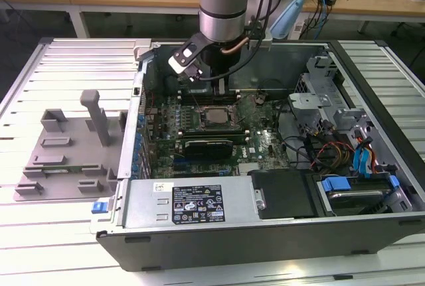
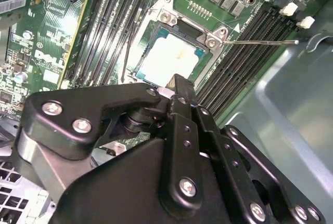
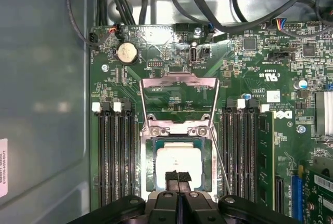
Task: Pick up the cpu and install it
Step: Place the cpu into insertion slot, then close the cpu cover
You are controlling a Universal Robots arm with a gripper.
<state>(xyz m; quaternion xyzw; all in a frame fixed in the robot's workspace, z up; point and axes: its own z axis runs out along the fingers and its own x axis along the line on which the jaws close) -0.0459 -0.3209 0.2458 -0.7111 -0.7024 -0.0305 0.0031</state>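
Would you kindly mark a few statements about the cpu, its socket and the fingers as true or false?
1. The cpu lies in the socket. True.
2. The load plate is closed over the cpu. False: it is flipped open.
3. The fingers are spread wide. False: they are shut together, over the cpu's edge.
4. The case lies on its side, open on top. True.

Silver-grey arm (image 1: pixel 222 0), black screw-studded claw (image 3: pixel 177 180), black cables (image 1: pixel 265 7)
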